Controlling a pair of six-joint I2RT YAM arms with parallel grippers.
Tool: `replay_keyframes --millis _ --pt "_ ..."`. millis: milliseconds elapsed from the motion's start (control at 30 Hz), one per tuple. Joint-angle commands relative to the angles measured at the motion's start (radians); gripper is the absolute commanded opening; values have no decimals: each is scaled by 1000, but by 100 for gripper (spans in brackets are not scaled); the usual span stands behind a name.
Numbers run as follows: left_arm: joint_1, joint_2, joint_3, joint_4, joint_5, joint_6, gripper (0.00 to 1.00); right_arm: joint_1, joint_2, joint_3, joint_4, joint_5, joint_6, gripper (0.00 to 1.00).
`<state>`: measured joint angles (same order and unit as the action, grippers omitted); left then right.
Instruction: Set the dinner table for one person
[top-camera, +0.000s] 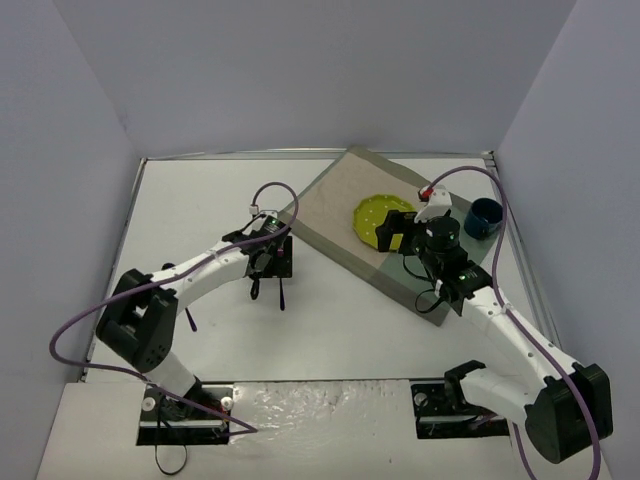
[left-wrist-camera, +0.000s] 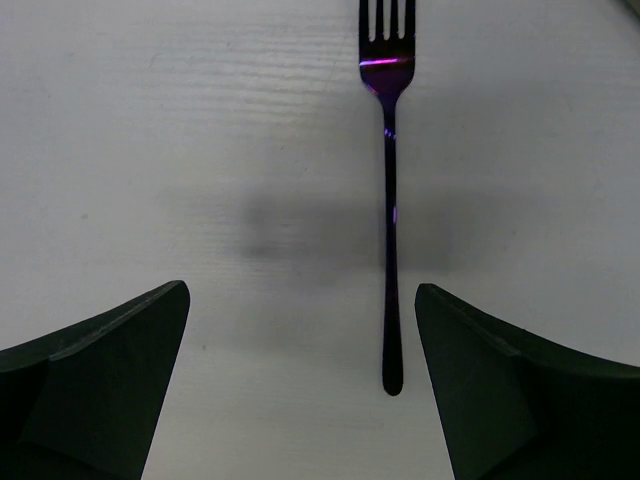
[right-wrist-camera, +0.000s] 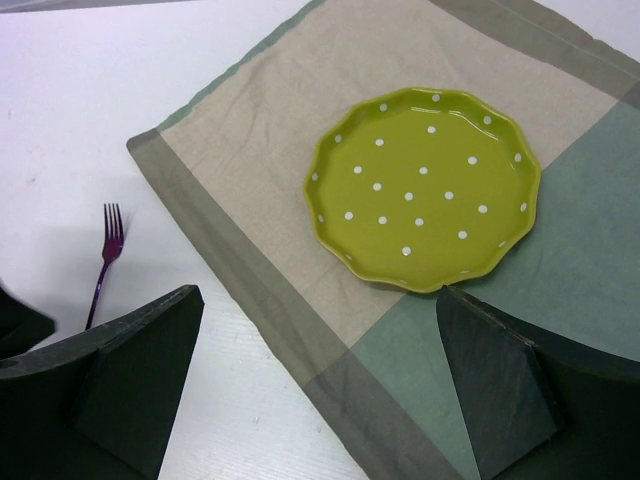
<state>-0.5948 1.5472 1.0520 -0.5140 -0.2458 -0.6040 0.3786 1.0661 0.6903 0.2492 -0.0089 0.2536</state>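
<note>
The dinner table (top-camera: 200, 200) is a white top with metal edging. A purple fork (left-wrist-camera: 390, 200) lies on it, tines pointing away. My left gripper (left-wrist-camera: 300, 300) hovers open over the handle end, which sits nearer the right finger without touching either. From above, that left gripper (top-camera: 272, 272) covers the fork's upper part (top-camera: 282, 298). A yellow-green dotted plate (right-wrist-camera: 425, 190) rests on the beige-and-green placemat (right-wrist-camera: 250, 150). My right gripper (right-wrist-camera: 320, 300) is open and empty above the placemat's near edge, just short of the plate. In the top view the right gripper (top-camera: 385, 230) overlaps the plate (top-camera: 370, 212).
A dark blue cup (top-camera: 485, 218) stands on the placemat's right corner. A second dark utensil (top-camera: 190, 321) lies near the table's left edge. Walls close off the back and both sides. The fork (right-wrist-camera: 105, 255) shows left of the placemat.
</note>
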Motion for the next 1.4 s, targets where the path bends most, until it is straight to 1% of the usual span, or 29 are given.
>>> replay_keyframes --millis 0,67,200,233,333,400,600,667,800,933,1033,1067,1200,1367 --pt "-29 89 112 96 -42 -45 90 -5 -68 -17 0 -5 -23 100" --pt "-31 130 133 106 -29 -37 85 -6 -90 -24 -11 -2 -29 100" --pt "-30 185 150 152 1 -4 71 -6 -110 -36 -19 0 -28 100" --pt "-30 199 160 158 7 0 69 -6 -113 -37 -20 2 -29 100" --pt "-30 232 167 168 17 4 55 -7 -119 -38 -27 4 -31 100" --pt "-30 254 171 170 21 6 48 -6 -124 -42 -28 6 -32 100" --pt "-27 263 137 184 45 -7 33 -6 -140 -51 -35 6 -32 100" --pt "-26 260 121 189 50 -10 30 -6 -141 -52 -34 6 -33 100" --pt "-16 262 93 204 64 -14 16 -6 -129 -52 -36 6 -32 100" --pt "-4 266 53 227 80 -18 10 -5 -136 -58 -34 19 -30 100" --pt "8 262 26 247 98 -15 1 -6 -144 -64 -36 39 -32 100" --pt "10 258 21 248 100 -8 0 -6 -147 -65 -35 39 -33 100" --pt "10 222 31 242 108 32 0 -6 -154 -67 -40 36 -32 100" --pt "10 144 117 221 114 180 0 -6 -185 -60 -59 35 -30 100"
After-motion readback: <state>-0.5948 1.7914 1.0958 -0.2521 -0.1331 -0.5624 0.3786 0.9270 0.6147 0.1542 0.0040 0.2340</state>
